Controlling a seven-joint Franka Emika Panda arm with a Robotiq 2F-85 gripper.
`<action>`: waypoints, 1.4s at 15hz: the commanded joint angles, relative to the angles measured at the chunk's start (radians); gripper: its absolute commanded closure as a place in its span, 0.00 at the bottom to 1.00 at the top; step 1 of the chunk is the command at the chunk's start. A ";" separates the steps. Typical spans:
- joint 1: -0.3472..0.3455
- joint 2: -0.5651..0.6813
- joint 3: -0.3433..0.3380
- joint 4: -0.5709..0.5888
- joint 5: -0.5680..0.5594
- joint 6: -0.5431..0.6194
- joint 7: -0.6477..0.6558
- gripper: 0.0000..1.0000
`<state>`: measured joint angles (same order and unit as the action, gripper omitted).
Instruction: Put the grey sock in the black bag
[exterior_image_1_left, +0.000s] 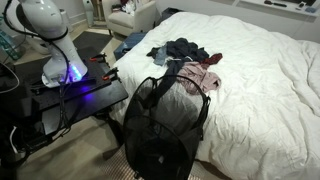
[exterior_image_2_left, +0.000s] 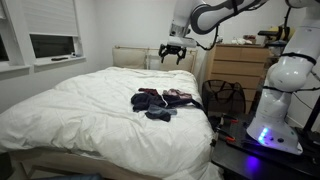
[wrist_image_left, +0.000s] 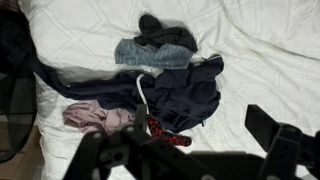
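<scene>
**Laundry run:** A Franka arm's gripper (exterior_image_2_left: 173, 54) hangs high over a white-covered bed (exterior_image_2_left: 80, 110), at upper centre of an exterior view and well above the small heap of clothes (exterior_image_2_left: 160, 100) at mid-frame. Its jaws are spread wide and empty, touching nothing. In the wrist view its dark fingers (wrist_image_left: 280, 140) line the bottom edge of the frame, with the laundry beyond them.

The grey sock (wrist_image_left: 150, 52) appears to be the pale blue-grey piece at upper centre of the wrist view, though at this size it could be mistaken for the charcoal item (wrist_image_left: 162, 30) touching it just above. It lies at the edge of the heap, against a navy garment (wrist_image_left: 190, 95) at centre right. A pink piece (wrist_image_left: 95, 115) sits at lower left and a red-patterned scrap (wrist_image_left: 165, 132) at lower centre.

The black bag (exterior_image_1_left: 160, 125), an upright mesh sack with strap handles, stands against the side of the bed at bottom centre of an exterior view. Its round rim faces up, near the heap.

The sock should prove light, limp and unbreakable. It will likely fold and dangle once lifted, and it gives no firm edge to grip. The best hold looks to be its bunched middle, on the side away from the navy garment. The pinch should be deep enough to gather cloth without catching the bed cover or the charcoal item.
</scene>
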<state>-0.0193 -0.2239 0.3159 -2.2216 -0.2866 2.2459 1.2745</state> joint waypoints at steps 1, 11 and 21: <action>0.003 0.067 -0.050 0.027 -0.090 0.029 0.059 0.00; 0.009 0.213 -0.213 0.035 -0.139 0.079 -0.151 0.00; 0.019 0.419 -0.306 0.039 -0.110 0.197 -0.508 0.00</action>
<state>-0.0151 0.1413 0.0374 -2.2074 -0.4216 2.4154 0.8861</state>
